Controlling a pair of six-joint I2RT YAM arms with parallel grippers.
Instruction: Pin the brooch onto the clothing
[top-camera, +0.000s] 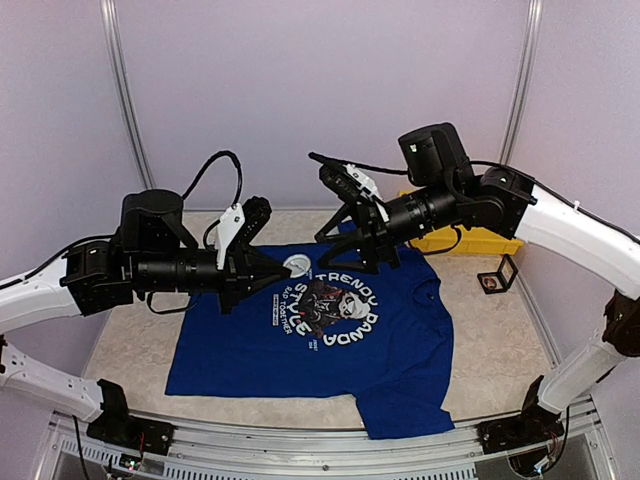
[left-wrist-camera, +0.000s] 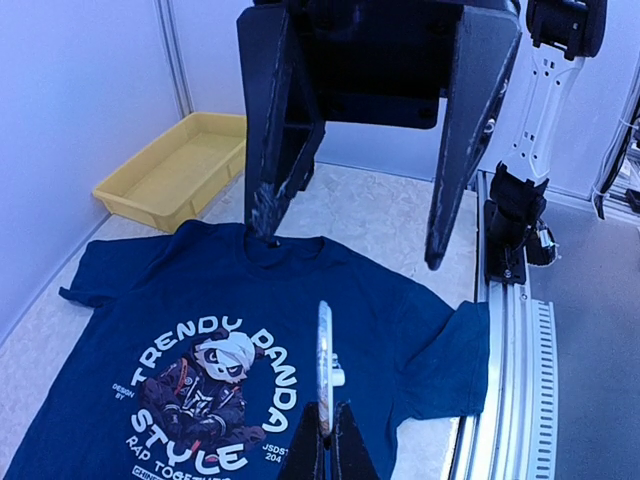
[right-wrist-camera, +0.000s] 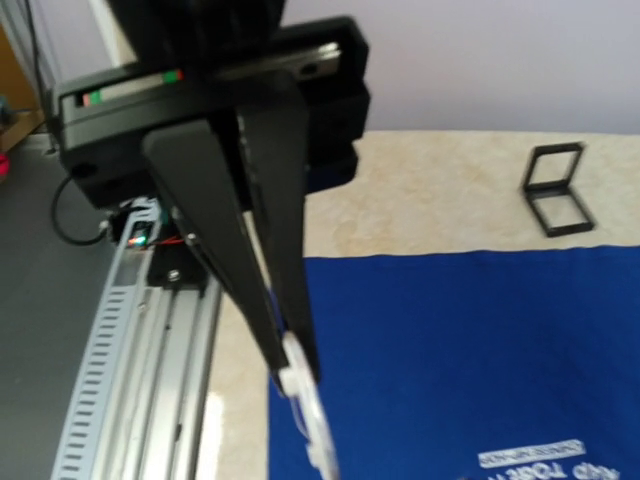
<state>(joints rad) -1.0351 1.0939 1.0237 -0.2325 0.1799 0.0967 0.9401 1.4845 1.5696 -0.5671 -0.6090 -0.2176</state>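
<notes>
Hovering above the shirt (top-camera: 390, 350) spread toward the table's (top-camera: 500, 340) near edge, the brooch (left-wrist-camera: 324, 350) is clamped edge-on by the left gripper (top-camera: 286, 269); the right gripper (left-wrist-camera: 350, 243) is held with jaws apart.

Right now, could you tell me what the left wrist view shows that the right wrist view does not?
Only left wrist: the yellow tray, the panda picture and the open right gripper. Only right wrist: a black frame beyond the shirt. Both: the shirt, the rail, and the brooch pinched in the shut left gripper.
</notes>
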